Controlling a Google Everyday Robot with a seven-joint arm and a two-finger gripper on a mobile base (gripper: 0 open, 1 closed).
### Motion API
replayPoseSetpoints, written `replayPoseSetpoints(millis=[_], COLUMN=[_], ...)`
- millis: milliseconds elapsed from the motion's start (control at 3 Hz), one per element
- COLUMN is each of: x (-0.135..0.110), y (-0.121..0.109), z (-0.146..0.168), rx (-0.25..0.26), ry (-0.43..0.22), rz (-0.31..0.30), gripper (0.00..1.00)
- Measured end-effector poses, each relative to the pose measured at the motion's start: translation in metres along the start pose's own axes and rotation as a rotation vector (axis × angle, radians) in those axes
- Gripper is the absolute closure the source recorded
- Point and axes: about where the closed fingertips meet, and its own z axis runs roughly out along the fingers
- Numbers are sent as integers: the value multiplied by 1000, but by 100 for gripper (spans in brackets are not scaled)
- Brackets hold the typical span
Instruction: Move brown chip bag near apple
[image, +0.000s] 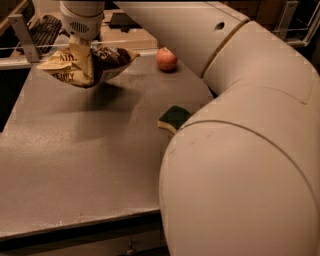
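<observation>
I see grey table (75, 165). Apple (166, 59) rests on it at 1 o'clock, near far edge. Green-topped sponge (175, 117) lies at 3 o'clock, partly behind arm (240, 165). Gripper (81, 44) at 11 o'clock grips brown chip bag (100, 62), bag clear of surface.

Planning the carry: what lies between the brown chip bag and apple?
Bare table, camera view; the end effector holds the brown chip bag aloft, short of the apple.

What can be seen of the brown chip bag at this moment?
The brown chip bag is crinkly, dark brown in the middle with tan-yellow, lettered ends. It hangs crumpled from the gripper, which pinches its top over the table's far left. It is clear of the surface, with its shadow beneath. The apple sits apart to its right.
</observation>
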Motion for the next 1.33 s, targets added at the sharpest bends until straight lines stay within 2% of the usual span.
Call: replayPoseSetpoints(millis=[333, 667, 1333], x=[35, 70, 87], y=[-25, -51, -73], z=[-6, -2, 15], rx=[21, 53, 69], ry=[58, 79, 51], rz=[17, 54, 78], gripper=[100, 100, 100])
